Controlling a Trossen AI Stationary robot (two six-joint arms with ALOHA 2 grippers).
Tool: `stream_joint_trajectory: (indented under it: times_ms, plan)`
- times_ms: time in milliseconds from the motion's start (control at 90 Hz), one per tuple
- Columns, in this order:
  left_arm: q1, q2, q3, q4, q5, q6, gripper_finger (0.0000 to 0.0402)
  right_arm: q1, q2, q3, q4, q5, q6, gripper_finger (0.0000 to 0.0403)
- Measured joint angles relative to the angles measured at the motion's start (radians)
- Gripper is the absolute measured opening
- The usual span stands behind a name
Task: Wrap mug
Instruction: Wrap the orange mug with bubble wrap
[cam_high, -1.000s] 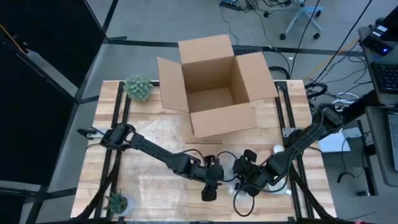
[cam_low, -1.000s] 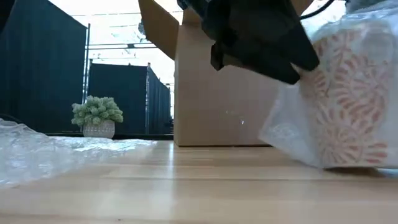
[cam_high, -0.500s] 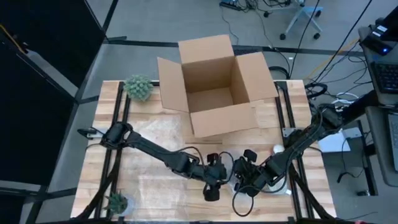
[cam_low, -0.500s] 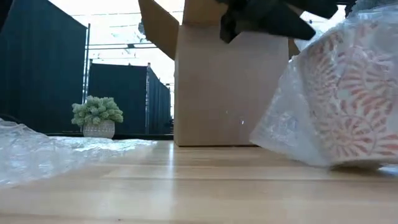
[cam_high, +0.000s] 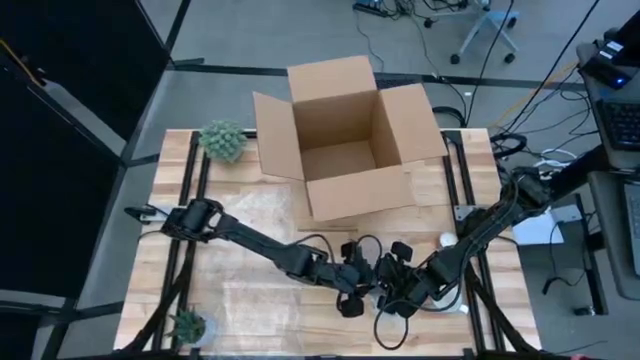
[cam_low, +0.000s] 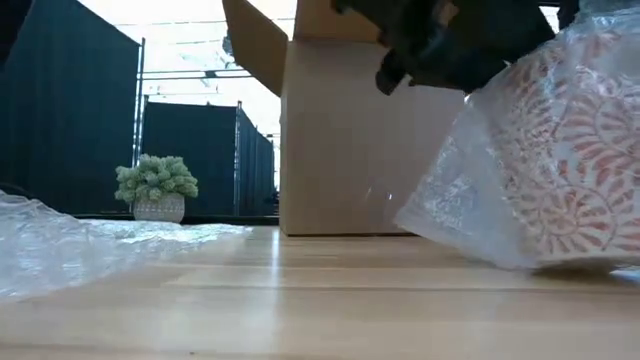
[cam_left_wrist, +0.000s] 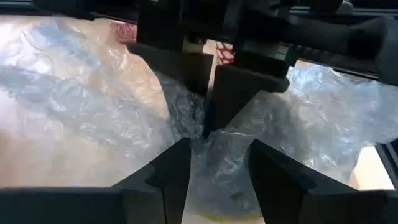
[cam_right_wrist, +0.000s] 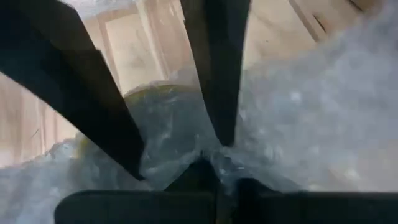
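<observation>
High view: both dark arms reach low and inward to meet at the front middle of the pale wooden counter (cam_high: 250, 300), the left gripper (cam_high: 352, 300) just beside the right gripper (cam_high: 392, 296), in front of the open brown cardboard box (cam_high: 345, 135).

Low view: the white mug with red fan patterning (cam_low: 570, 170) sits tilted on the counter inside clear bubble wrap (cam_low: 470, 200).

Left wrist view: the left jaws stand apart, straddling a bunched ridge of wrap.

Right wrist view: the right jaws are pinched together on a fold of that wrap.

The tilted mug could roll or the film could slip loose if either arm tugs unevenly.
</observation>
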Motion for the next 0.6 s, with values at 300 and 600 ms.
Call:
stream_joint_trajectory:
  times_ms: [300,600]
  plan:
    - [-0.001,0.015,0.000,0.000,0.010,0.002,0.0146,0.000,-0.010,0.000,0.020,-0.034,0.015,0.0003]
    - [-0.005,0.017,-0.002,-0.012,0.017,0.010,0.0146,0.000,-0.060,0.083,-0.132,-0.067,-0.114,0.0086]
